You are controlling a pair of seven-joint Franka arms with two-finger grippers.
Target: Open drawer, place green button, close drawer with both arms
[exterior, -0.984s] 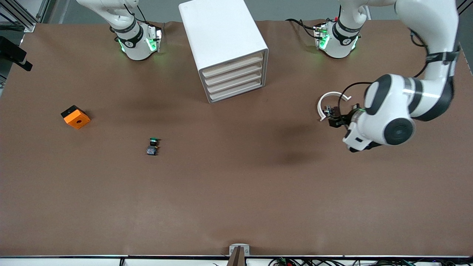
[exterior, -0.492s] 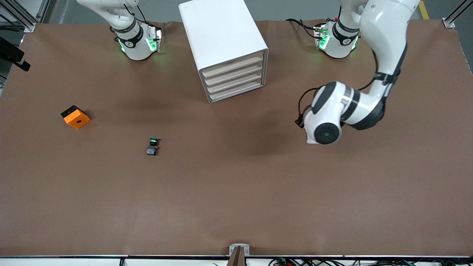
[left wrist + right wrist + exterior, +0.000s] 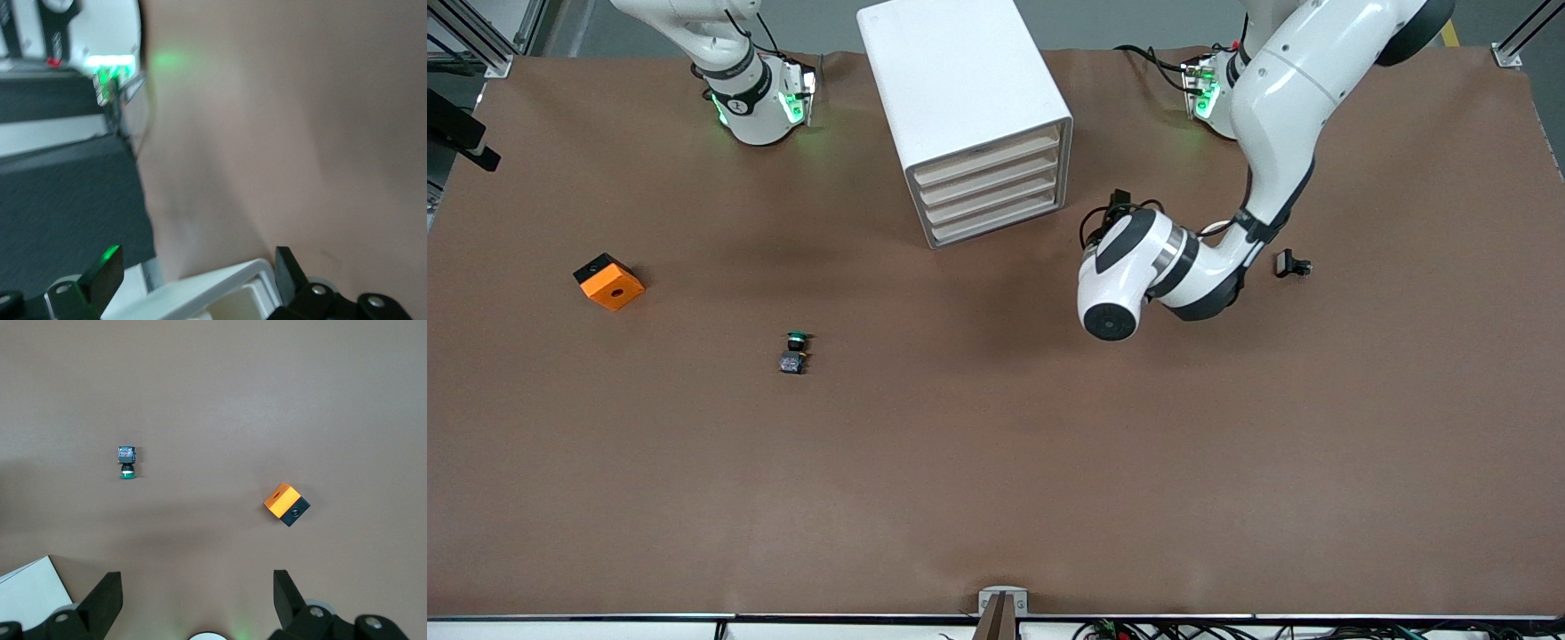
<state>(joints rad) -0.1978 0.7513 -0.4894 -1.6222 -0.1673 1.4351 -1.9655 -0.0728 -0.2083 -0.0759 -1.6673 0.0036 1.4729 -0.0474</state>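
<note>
Both tools stand spread and empty, left tool [image 3: 193, 283] by the cabinet [image 3: 965, 111], while the button [image 3: 793, 352] lies on the surface [image 3: 996, 462], green cap toward the robots' bases.

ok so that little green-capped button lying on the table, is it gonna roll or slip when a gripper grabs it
The button lies on its side, so its round green cap may let it roll if nudged. It looks tiny and light, likely easy to knock away. The squarish dark body probably gives flatter faces to pinch.

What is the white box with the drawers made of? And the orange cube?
The cabinet looks like smooth white plastic: even colour, rounded edges, a soft sheen. The orange cube looks like matte plastic on a black base, though that is only a guess from its look.
</note>
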